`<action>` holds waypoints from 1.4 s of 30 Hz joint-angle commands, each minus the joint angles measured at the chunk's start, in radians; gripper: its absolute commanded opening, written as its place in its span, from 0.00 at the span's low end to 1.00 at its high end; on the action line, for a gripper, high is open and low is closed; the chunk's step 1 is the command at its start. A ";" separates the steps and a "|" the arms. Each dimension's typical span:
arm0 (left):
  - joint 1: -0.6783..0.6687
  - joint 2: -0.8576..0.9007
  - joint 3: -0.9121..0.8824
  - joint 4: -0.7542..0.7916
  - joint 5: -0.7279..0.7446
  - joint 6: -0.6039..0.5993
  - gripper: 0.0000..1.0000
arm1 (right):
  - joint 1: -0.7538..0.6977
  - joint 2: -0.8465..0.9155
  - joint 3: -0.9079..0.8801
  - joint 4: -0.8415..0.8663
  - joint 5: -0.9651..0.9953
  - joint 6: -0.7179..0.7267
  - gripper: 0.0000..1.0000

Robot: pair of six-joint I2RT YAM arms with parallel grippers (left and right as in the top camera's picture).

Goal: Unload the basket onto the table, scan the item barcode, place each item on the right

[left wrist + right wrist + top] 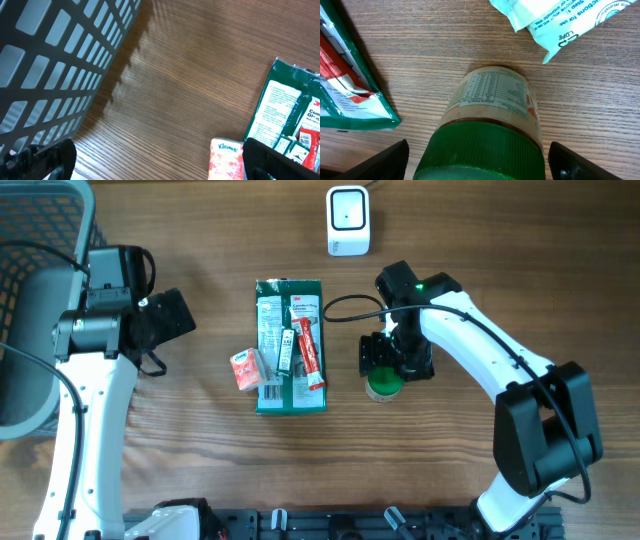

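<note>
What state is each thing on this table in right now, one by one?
Jar: standing, green lid on, not gripped.
Right fingers: open, one either side of the jar.
Left fingers: wide open, empty, over the table.
Green package: lying flat, red packet on top.
Tissue pack: lying beside the green package's left side.
Scanner: set apart from the items, nothing in front of it.

The jar lid (pixel 480 152) inside the right claw (pixel 481 167) is ribbed matt plastic. The table (pixel 470 40) beneath is grained wood.
</note>
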 commanded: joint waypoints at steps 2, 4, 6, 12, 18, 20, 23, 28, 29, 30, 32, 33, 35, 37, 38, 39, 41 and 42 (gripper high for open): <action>0.005 -0.013 0.016 0.003 -0.016 -0.008 1.00 | 0.021 0.013 0.015 -0.001 -0.015 0.021 0.89; 0.005 -0.013 0.016 0.003 -0.016 -0.008 1.00 | 0.034 0.013 0.015 0.007 -0.014 0.021 0.89; 0.005 -0.013 0.016 0.003 -0.016 -0.009 1.00 | 0.049 0.013 0.015 0.013 0.014 0.029 0.89; 0.005 -0.013 0.016 0.003 -0.016 -0.008 1.00 | 0.062 0.013 0.015 0.020 0.072 0.082 0.91; 0.005 -0.013 0.016 0.003 -0.016 -0.008 1.00 | 0.064 0.013 0.000 0.048 0.072 0.108 0.91; 0.005 -0.013 0.016 0.003 -0.016 -0.008 1.00 | 0.064 0.013 -0.004 0.048 0.072 0.107 0.91; 0.005 -0.013 0.016 0.003 -0.016 -0.008 1.00 | 0.064 0.013 -0.004 0.051 0.072 0.110 0.91; 0.005 -0.013 0.016 0.003 -0.016 -0.008 1.00 | 0.064 0.013 -0.011 0.057 0.072 0.127 0.91; 0.005 -0.013 0.016 0.003 -0.016 -0.009 1.00 | 0.064 0.013 -0.012 0.058 0.073 0.132 0.91; 0.005 -0.013 0.016 0.003 -0.016 -0.008 1.00 | 0.064 0.013 -0.013 0.059 0.072 0.135 0.91; 0.005 -0.013 0.016 0.003 -0.016 -0.009 1.00 | 0.064 0.013 -0.013 0.060 0.073 0.143 0.91; 0.005 -0.013 0.016 0.003 -0.016 -0.009 1.00 | 0.064 0.013 -0.013 0.061 0.072 0.149 0.91; 0.005 -0.013 0.016 0.003 -0.016 -0.008 1.00 | 0.066 0.013 -0.016 0.069 0.073 0.152 0.92; 0.005 -0.013 0.016 0.003 -0.016 -0.008 1.00 | 0.075 0.013 -0.032 0.083 0.080 0.170 0.92; 0.005 -0.013 0.016 0.003 -0.016 -0.008 1.00 | 0.080 0.013 -0.043 0.086 0.100 0.198 0.92; 0.005 -0.013 0.016 0.003 -0.016 -0.008 1.00 | 0.087 0.013 -0.059 0.092 0.129 0.230 0.91; 0.005 -0.013 0.016 0.003 -0.016 -0.008 1.00 | 0.100 0.013 -0.078 0.099 0.163 0.258 0.92; 0.005 -0.013 0.016 0.003 -0.016 -0.008 1.00 | 0.103 0.013 -0.084 0.107 0.163 0.259 0.92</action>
